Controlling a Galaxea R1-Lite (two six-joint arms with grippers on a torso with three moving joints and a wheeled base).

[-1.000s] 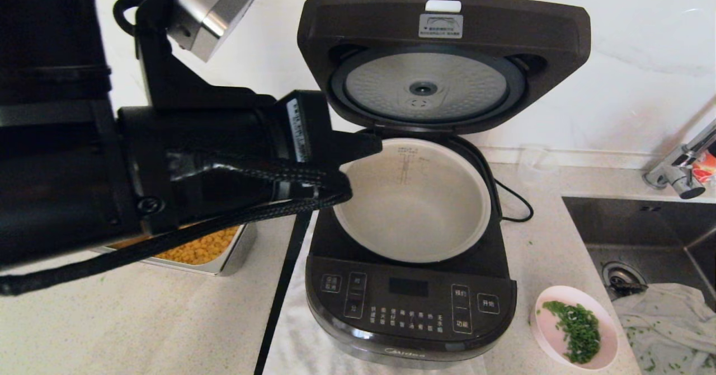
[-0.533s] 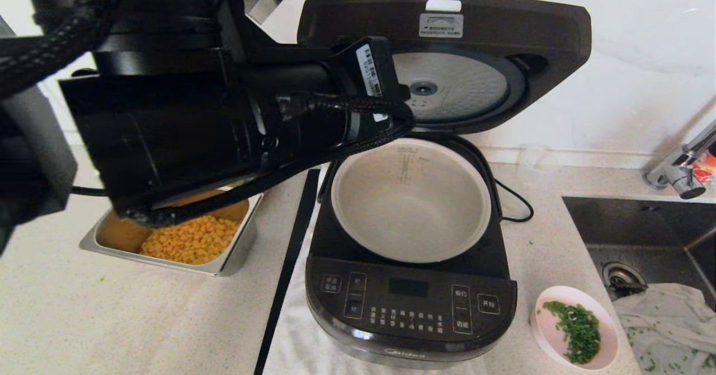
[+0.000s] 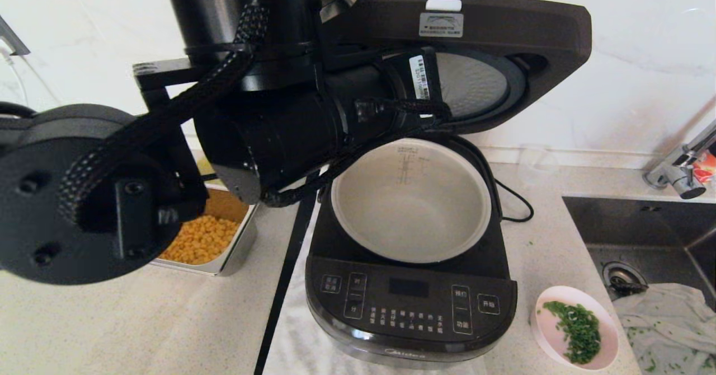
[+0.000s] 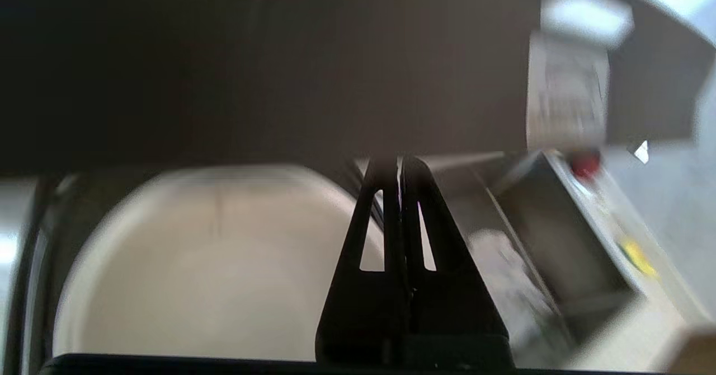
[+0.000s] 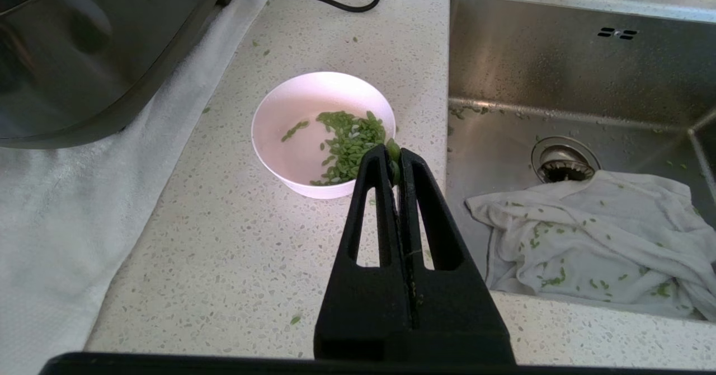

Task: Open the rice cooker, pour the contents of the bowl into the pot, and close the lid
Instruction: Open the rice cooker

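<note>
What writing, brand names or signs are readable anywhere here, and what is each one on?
"Midea": faint logo on the rice cooker, low on its front edge.
White Chinese labels on the cooker's button panel: too small to read.
Grey sticker inside the lid: too small.
Measuring marks on the pot: unreadable.
Barcode sticker on the left arm: unreadable.

head view: looks down and forward from above onto the glossy black boxy rice cooker [image 3: 411, 302].
left wrist view: sits close under the raised black hinged lid [image 4: 279, 67], facing the round light-grey inner pot [image 4: 212, 263].
right wrist view: looks down at the small pale-pink bowl [image 5: 305, 134].
shared: head and right wrist views both show that bowl and the steel sink [image 5: 559, 73].
</note>
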